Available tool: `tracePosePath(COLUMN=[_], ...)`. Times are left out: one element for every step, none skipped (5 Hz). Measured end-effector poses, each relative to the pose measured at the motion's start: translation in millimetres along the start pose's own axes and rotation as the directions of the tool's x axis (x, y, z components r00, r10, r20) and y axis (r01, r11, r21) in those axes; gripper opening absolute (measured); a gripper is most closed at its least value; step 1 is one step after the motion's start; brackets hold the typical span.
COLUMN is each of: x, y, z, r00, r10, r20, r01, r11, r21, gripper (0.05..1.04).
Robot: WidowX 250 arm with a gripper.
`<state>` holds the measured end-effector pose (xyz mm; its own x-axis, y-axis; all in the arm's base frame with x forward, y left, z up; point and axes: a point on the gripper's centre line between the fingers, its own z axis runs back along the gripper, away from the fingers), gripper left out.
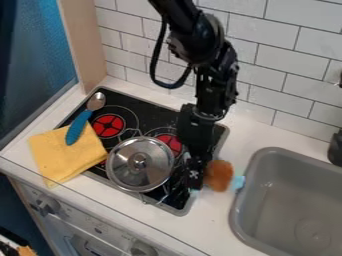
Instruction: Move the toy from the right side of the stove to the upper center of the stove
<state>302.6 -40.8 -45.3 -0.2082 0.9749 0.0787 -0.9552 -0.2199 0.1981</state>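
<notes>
White table (217,220) with a black stove (148,112) and gray sink (287,192). Yellow cloth (63,157) on the stove's left side; lidded metal pot (137,172) alongside. Black gripper (194,186) at the stove's right edge, whether open or closed unclear. Blue-handled spoon (79,125) partly on the cloth. Fuzzy brown toy (219,175) just right of the gripper.

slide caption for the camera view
Robot tool beside a brown toy at the right edge of the stove, a lidded pot to the left

Bright, soft light; lid (127,172) catches glare; source seems unclear.
</notes>
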Motion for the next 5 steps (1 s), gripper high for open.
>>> tracePosePath(x=[-3.1, -0.5, 1.5, 13.1, 26.1], y=[-2.5, -3.8, -2.7, -7.2, -15.7], z=[0.1, -1.2, -1.2, 13.6, 38.5], r00=[0.999, 0.999, 0.999, 0.996, 0.987], r10=[0.024, 0.045, 0.047, 0.085, 0.135], r20=[-0.023, -0.016, -0.010, -0.035, -0.084], r01=[-0.024, -0.046, -0.047, -0.088, -0.145], r11=[1.000, 0.999, 0.998, 0.993, 0.981], r21=[-0.014, -0.025, -0.036, -0.074, -0.127], gripper=[0.665, 0.430, 0.345, 0.331, 0.328])
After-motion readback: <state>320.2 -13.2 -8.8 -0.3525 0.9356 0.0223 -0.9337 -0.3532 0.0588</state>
